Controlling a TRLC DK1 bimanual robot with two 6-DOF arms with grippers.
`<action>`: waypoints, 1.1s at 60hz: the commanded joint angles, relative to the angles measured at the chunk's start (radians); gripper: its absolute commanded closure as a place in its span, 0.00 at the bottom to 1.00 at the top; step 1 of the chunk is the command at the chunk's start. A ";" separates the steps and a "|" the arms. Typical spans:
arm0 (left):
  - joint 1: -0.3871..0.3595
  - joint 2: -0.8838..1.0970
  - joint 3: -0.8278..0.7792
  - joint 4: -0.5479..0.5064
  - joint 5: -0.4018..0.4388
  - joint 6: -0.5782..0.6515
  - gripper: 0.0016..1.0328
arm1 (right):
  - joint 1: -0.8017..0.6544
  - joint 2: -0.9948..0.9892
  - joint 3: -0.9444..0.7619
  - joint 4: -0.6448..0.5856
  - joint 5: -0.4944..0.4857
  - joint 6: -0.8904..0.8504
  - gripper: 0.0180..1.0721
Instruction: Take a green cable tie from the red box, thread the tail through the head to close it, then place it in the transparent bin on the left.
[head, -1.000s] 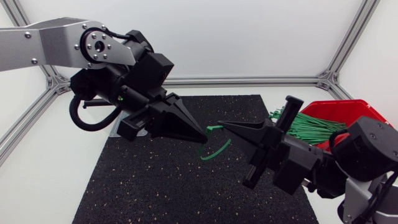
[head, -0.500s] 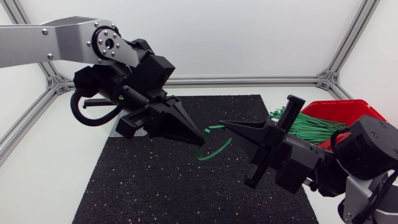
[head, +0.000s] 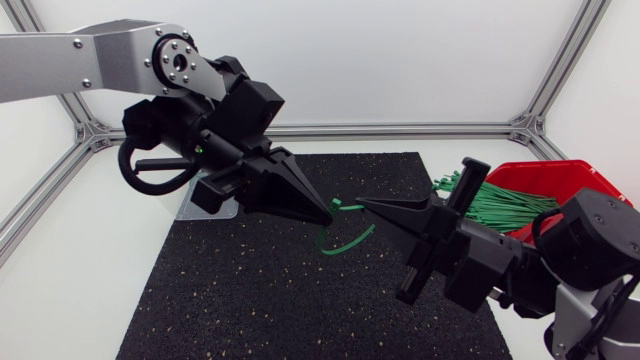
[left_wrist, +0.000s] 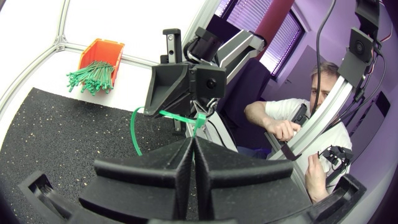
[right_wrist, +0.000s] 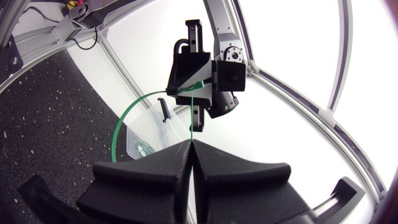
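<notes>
Threading looks like the step in hand. Left hand (head: 322, 212) and right hand (head: 366, 203) meet tip to tip above the black mat (head: 250, 290). Each has its fingers pressed together on one end of the green cable tie (head: 350, 240), whose loop sags between and below them. Whether the tail has entered the head I cannot tell. If it hasn't, the next move calls for lining up the two ends finely, then a pull to close it.

By count there are two hands, one tie held, one red box (head: 560, 172) with a heap of spare ties (head: 500, 200) too many to number, and one transparent bin (right_wrist: 138, 132) with something green curled inside.
</notes>
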 joint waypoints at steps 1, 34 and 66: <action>-0.009 0.023 0.018 -0.024 0.013 0.038 0.97 | -0.017 0.017 -0.006 0.015 -0.008 -0.021 0.94; -0.025 0.028 0.018 -0.054 0.015 0.073 0.97 | 0.000 -0.035 -0.014 0.014 -0.001 -0.018 0.94; -0.025 0.034 0.038 -0.056 0.015 0.069 0.97 | 0.014 -0.032 -0.029 0.014 0.008 -0.021 0.94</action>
